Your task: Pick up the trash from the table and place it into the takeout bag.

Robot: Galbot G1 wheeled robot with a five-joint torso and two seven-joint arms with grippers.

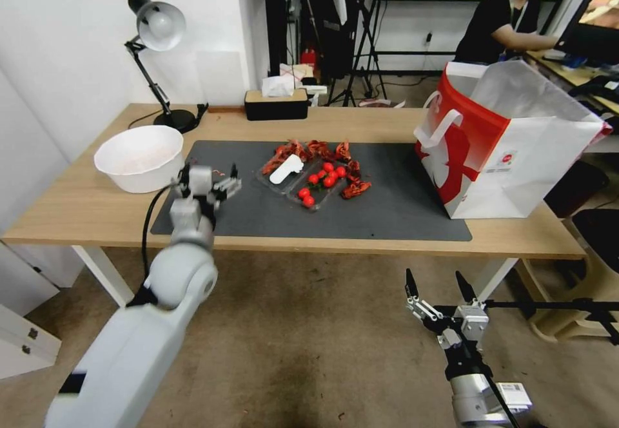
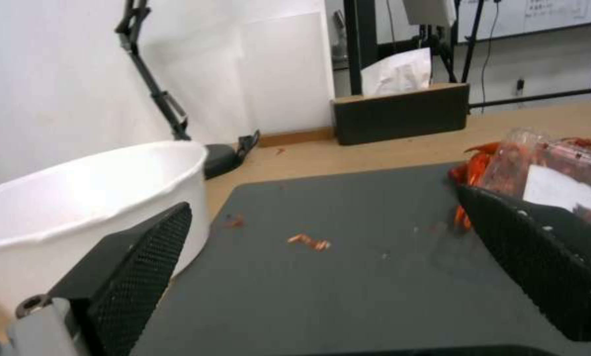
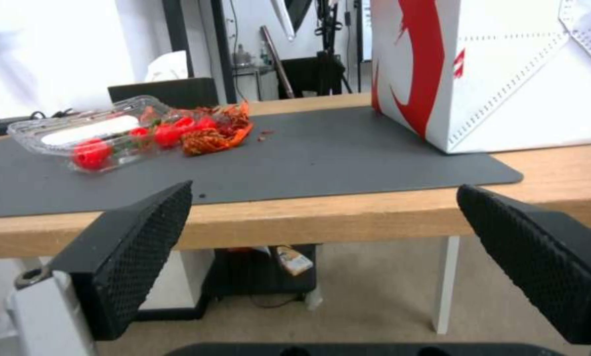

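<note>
The trash is in view on the mat. The takeout bag stands open at the right end of the table, partly on the dark mat; its inside is hidden. Red shell scraps lie around a clear tray of cherry tomatoes mid-mat. My left gripper hovers open over the mat's left end, beside the white bowl, with tiny scraps on the mat between its fingers. My right gripper is open and empty, low in front of the table's front edge, below the bag.
A desk lamp stands at the back left and a black tissue box at the back middle. The white bowl sits close to the left gripper. Bare mat lies between the tray and the bag. Chairs stand to the right of the table.
</note>
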